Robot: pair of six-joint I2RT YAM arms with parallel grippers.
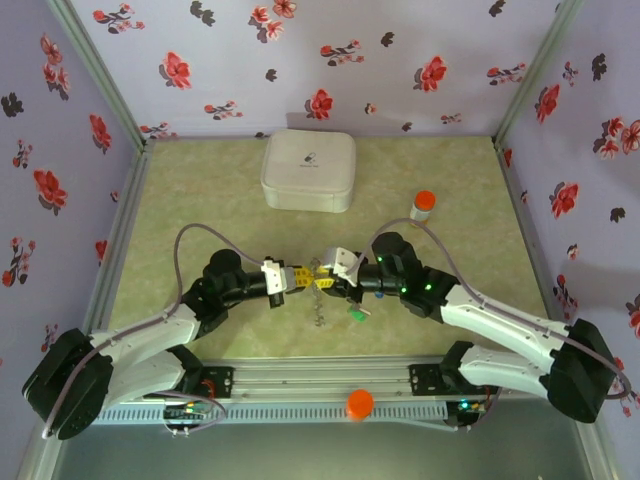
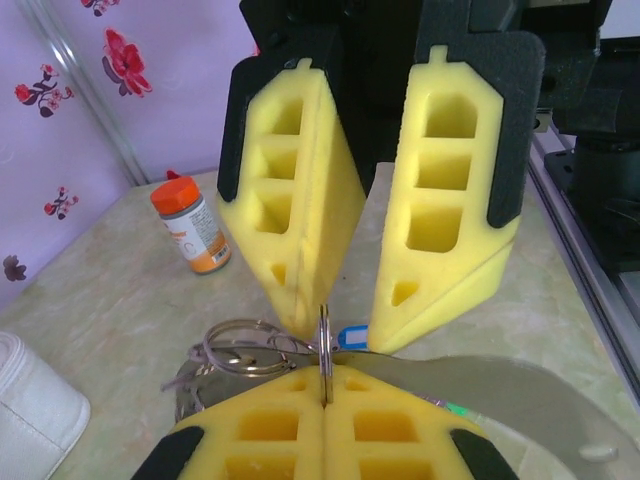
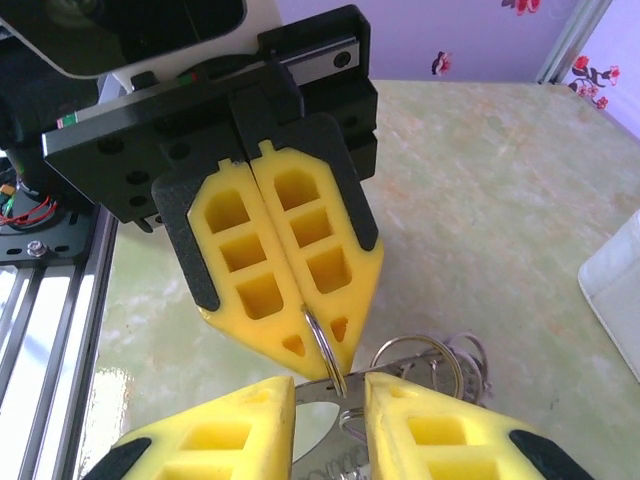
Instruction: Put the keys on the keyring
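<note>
Silver keyring sat pinched edge-on in the fully closed left gripper, well on the arms' side of the white case, presumably to steady it. The right gripper straddled it half-open, gripping nothing yet.

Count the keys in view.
2: the blue key sits on the table under the right arm; the green key is beside the right arm, nearer the bases. Others may be hidden.

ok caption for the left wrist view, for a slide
Left gripper pinching a thin metal ring upright, the right gripper's fingers parted just beyond it
</note>
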